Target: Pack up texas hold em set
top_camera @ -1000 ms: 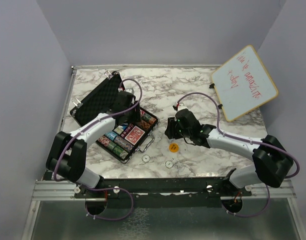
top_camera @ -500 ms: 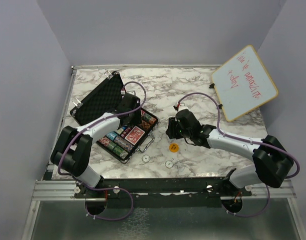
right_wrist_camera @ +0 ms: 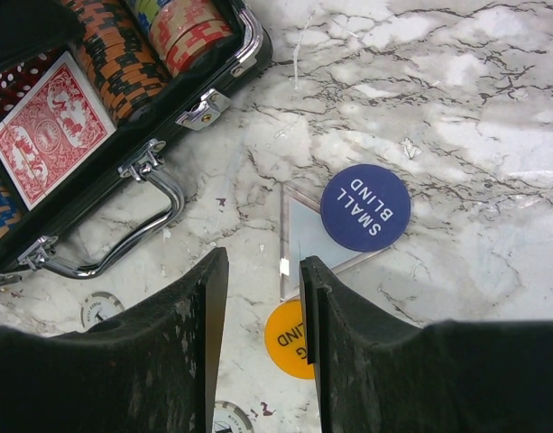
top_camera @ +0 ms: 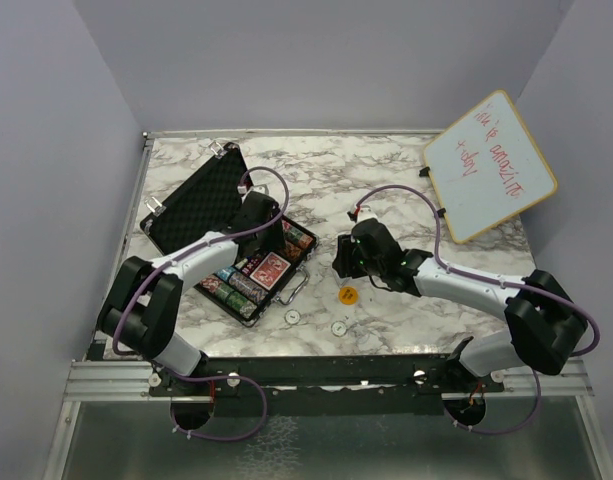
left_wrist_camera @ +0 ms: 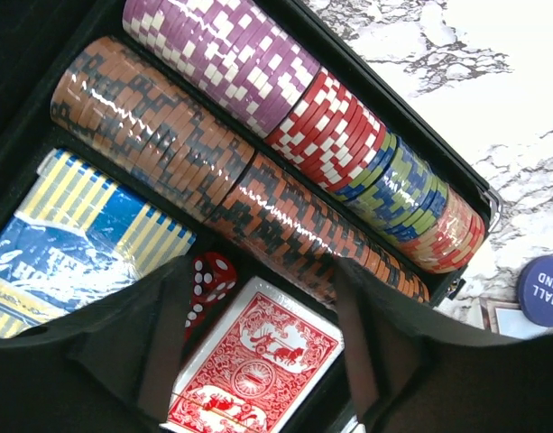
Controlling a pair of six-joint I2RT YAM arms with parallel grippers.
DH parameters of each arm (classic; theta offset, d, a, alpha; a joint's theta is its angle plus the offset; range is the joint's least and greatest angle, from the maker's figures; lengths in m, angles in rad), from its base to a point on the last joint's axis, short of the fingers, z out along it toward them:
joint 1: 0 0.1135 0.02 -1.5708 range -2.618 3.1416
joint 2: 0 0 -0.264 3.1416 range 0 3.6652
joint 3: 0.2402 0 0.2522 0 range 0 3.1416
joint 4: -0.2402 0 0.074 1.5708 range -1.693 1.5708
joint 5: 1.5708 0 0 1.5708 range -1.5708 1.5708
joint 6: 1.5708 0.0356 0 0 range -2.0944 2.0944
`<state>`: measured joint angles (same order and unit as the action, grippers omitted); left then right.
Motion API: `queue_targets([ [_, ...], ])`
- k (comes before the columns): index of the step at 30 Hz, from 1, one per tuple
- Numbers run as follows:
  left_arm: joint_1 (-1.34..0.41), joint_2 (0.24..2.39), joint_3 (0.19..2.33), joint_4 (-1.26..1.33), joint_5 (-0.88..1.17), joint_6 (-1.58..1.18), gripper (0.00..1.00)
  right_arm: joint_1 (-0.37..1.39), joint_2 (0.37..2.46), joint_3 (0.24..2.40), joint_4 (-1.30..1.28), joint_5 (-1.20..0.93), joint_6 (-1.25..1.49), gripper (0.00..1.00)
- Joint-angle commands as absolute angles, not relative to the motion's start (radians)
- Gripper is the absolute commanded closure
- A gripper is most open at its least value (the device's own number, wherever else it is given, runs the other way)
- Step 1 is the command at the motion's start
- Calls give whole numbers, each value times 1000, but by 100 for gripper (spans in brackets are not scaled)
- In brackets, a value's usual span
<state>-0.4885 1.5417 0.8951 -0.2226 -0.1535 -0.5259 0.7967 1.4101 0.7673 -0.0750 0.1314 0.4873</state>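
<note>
The black case lies open at the left, with its foam lid [top_camera: 191,200] raised and its tray [top_camera: 304,262] holding chips and decks. My left gripper [top_camera: 267,236] hovers open and empty over the tray. Between its fingers [left_wrist_camera: 163,347] I see the red deck [left_wrist_camera: 253,370] and a red die [left_wrist_camera: 211,273], with striped chip rows [left_wrist_camera: 213,153] and the blue deck [left_wrist_camera: 78,234] beyond. My right gripper [top_camera: 344,258] is open and empty above the table, over a blue "SMALL BLIND" button [right_wrist_camera: 365,207], a clear triangular plate [right_wrist_camera: 305,236] and an orange button [right_wrist_camera: 290,338].
The case handle [right_wrist_camera: 123,244] and latches face the right gripper. Two pale round buttons [top_camera: 292,317] [top_camera: 338,327] lie near the front edge, and the orange button [top_camera: 347,295] lies beside them. A wood-framed whiteboard [top_camera: 489,165] leans at the back right.
My left gripper has moved a little down over the tray. The right arm has hardly moved.
</note>
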Motion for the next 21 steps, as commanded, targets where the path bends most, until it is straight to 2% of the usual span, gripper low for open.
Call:
queue_targets([
  [1,-493,1491,852,-187,-152,-537,40,793,1432,762,-57,143,477,57],
  [6,-492,1497,906,-275,-162,-448,54,793,1441,764,-61,143,474,57],
  [12,-492,1561,1116,-539,-125,-269,54,793,1453,764,-47,128,473,58],
  [18,-492,1612,1153,-635,-24,-155,54,793,1457,757,-39,112,474,59],
  [21,-494,1644,1162,-691,23,-117,50,792,1455,756,-37,112,473,59],
])
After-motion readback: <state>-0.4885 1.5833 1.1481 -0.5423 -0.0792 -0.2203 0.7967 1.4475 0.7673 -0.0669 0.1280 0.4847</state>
